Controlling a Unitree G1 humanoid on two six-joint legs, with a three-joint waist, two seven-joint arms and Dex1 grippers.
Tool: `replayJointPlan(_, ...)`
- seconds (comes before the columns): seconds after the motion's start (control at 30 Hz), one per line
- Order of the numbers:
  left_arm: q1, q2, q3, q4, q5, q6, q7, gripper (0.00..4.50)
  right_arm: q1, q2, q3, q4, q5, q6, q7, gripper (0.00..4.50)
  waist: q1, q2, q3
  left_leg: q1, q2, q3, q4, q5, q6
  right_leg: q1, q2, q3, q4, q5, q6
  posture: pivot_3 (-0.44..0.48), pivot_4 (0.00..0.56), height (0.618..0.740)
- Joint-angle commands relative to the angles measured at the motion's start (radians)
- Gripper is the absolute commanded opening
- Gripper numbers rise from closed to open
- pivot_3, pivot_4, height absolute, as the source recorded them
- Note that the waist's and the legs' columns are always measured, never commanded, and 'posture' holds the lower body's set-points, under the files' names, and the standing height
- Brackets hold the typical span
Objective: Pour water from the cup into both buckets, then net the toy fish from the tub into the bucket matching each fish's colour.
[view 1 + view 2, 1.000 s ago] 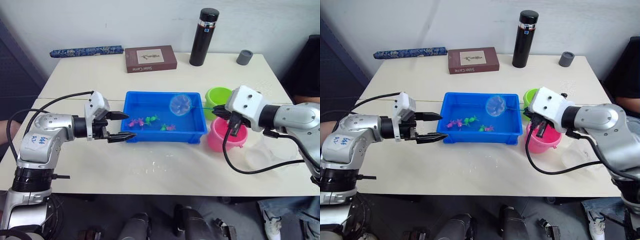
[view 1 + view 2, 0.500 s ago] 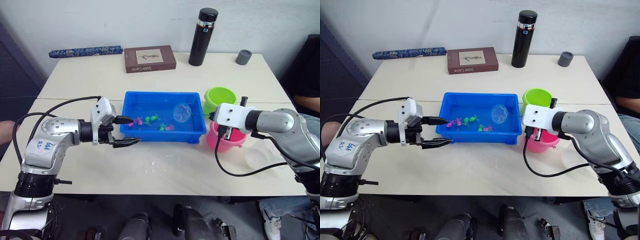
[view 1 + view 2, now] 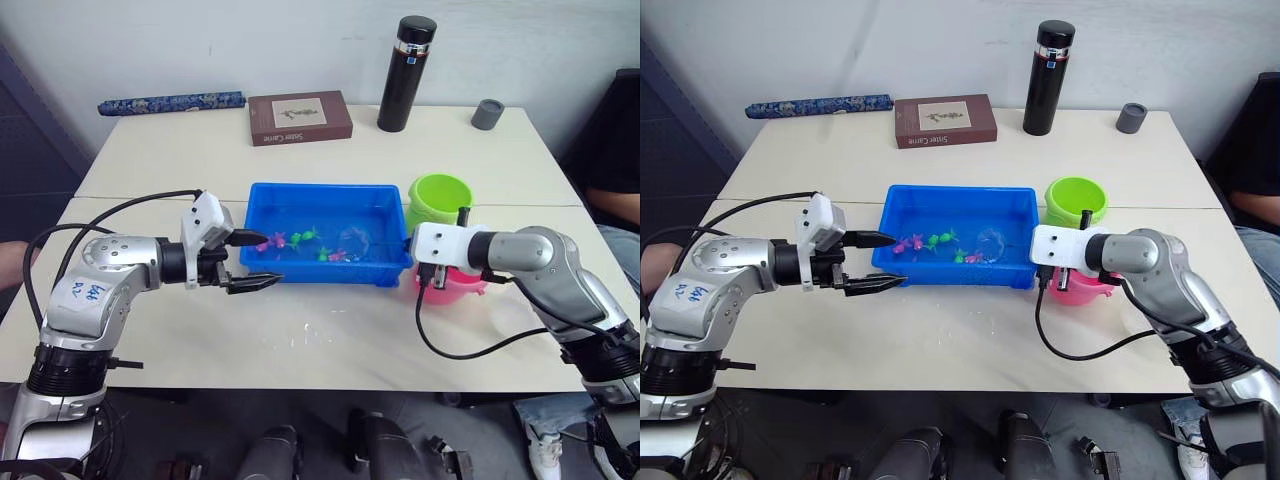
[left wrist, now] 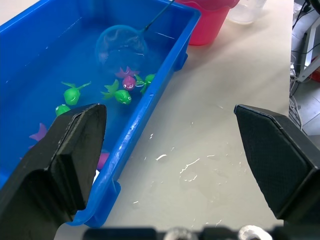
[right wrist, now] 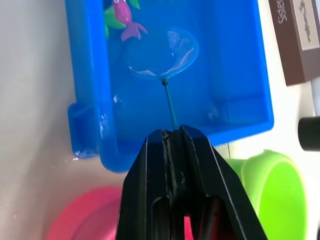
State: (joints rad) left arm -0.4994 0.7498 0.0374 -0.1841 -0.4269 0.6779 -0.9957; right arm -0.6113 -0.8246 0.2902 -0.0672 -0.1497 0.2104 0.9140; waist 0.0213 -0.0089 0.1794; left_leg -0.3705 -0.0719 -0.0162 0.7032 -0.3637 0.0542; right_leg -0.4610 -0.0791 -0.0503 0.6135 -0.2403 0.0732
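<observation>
Holding: right gripper (image 5: 171, 134) has its two black fingers pressed together on the thin handle of the net (image 5: 162, 53), near the tub's right end wall.
Net: hoop lowered inside the tub (image 3: 270, 192), at its right half, down at the water among the fish; handle runs over the tub's right rim to the gripper.
Left gripper: left gripper (image 3: 250, 262) hangs spread wide apart with nothing between its fingers, at the tub's left end, one finger over the rim, the other outside the front corner.
Fish: green fish (image 4: 71, 93) and pink fish (image 4: 128, 81) lie in the tub; a small cluster sits just beside the net hoop, others toward the left end.
Buckets: green bucket (image 3: 441, 197) stands just beside the tub's far right corner; pink bucket (image 4: 206, 17) stands at its near right corner, partly behind the right arm.
Cup: clear cup (image 4: 245, 10) on the table, just past the pink bucket.
Table: wet patches on the table (image 4: 220, 165) in front of the tub.
</observation>
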Motion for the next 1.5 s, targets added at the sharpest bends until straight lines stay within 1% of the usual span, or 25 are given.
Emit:
replayJointPlan(0.03, -0.010, 0.016, 0.024, -0.034, -0.017, -0.005, 0.006, 4.40, -0.003, 0.030, -0.047, -0.027, 0.046, 0.047, 0.013, 0.00, 0.000, 0.000, 0.000, 0.000, 0.000, 0.000, 0.000, 0.000, 0.000, 0.000, 0.000, 0.000, 0.000, 0.000, 0.000, 0.000, 0.150, 0.740)
replayJointPlan(0.33, -0.011, 0.020, 0.025, -0.026, -0.014, -0.014, 0.014, 4.40, 0.011, 0.068, -0.065, -0.031, 0.083, 0.119, 0.028, 0.00, 0.000, 0.000, 0.000, 0.000, 0.000, 0.000, 0.000, 0.000, 0.000, 0.000, 0.000, 0.000, 0.000, 0.000, 0.000, 0.000, 0.150, 0.740)
replayJointPlan(0.57, -0.006, 0.022, 0.024, -0.026, -0.011, -0.022, 0.017, 4.40, -0.015, 0.064, -0.085, -0.010, 0.065, 0.097, -0.006, 0.00, 0.000, 0.000, 0.000, 0.000, 0.000, 0.000, 0.000, 0.000, 0.000, 0.000, 0.000, 0.000, 0.000, 0.000, 0.000, 0.000, 0.150, 0.740)
replayJointPlan(0.83, 0.007, 0.031, 0.023, -0.025, -0.012, -0.029, 0.015, 4.40, -0.035, 0.056, -0.155, -0.065, 0.142, 0.168, 0.024, 0.00, 0.000, 0.000, 0.000, 0.000, 0.000, 0.000, 0.000, 0.000, 0.000, 0.000, 0.000, 0.000, 0.000, 0.000, 0.000, 0.000, 0.150, 0.740)
replayJointPlan(0.97, 0.000, 0.030, 0.018, -0.016, -0.010, -0.031, 0.013, 4.40, -0.019, 0.066, -0.140, -0.125, 0.196, 0.233, 0.064, 0.00, 0.000, 0.000, 0.000, 0.000, 0.000, 0.000, 0.000, 0.000, 0.000, 0.000, 0.000, 0.000, 0.000, 0.000, 0.000, 0.000, 0.150, 0.740)
replayJointPlan(1.07, 0.000, 0.030, 0.018, -0.016, -0.010, -0.034, 0.012, 4.40, 0.002, 0.062, -0.114, -0.161, 0.196, 0.253, 0.074, 0.00, 0.000, 0.000, 0.000, 0.000, 0.000, 0.000, 0.000, 0.000, 0.000, 0.000, 0.000, 0.000, 0.000, 0.000, 0.000, 0.000, 0.150, 0.740)
replayJointPlan(1.27, 0.000, 0.033, 0.020, -0.016, -0.008, -0.037, 0.013, 4.40, 0.024, 0.056, -0.067, -0.168, 0.166, 0.236, 0.079, 0.00, 0.000, 0.000, 0.000, 0.000, 0.000, 0.000, 0.000, 0.000, 0.000, 0.000, 0.000, 0.000, 0.001, 0.000, 0.000, 0.000, 0.150, 0.740)
replayJointPlan(1.4, 0.000, 0.038, 0.022, -0.016, -0.006, -0.036, 0.015, 4.40, 0.009, 0.047, -0.041, -0.096, 0.070, 0.134, 0.023, 0.00, 0.000, 0.000, 0.000, 0.000, 0.000, 0.000, 0.000, 0.000, 0.000, 0.000, 0.000, 0.000, 0.001, 0.000, 0.000, 0.000, 0.150, 0.740)
replayJointPlan(1.5, 0.001, 0.040, 0.024, -0.018, -0.007, -0.035, 0.015, 4.40, -0.008, 0.053, -0.052, -0.060, 0.056, 0.107, 0.005, 0.00, 0.000, 0.000, 0.000, 0.000, 0.000, 0.000, 0.000, 0.000, 0.000, 0.000, 0.000, 0.000, 0.001, 0.000, 0.000, 0.000, 0.150, 0.740)
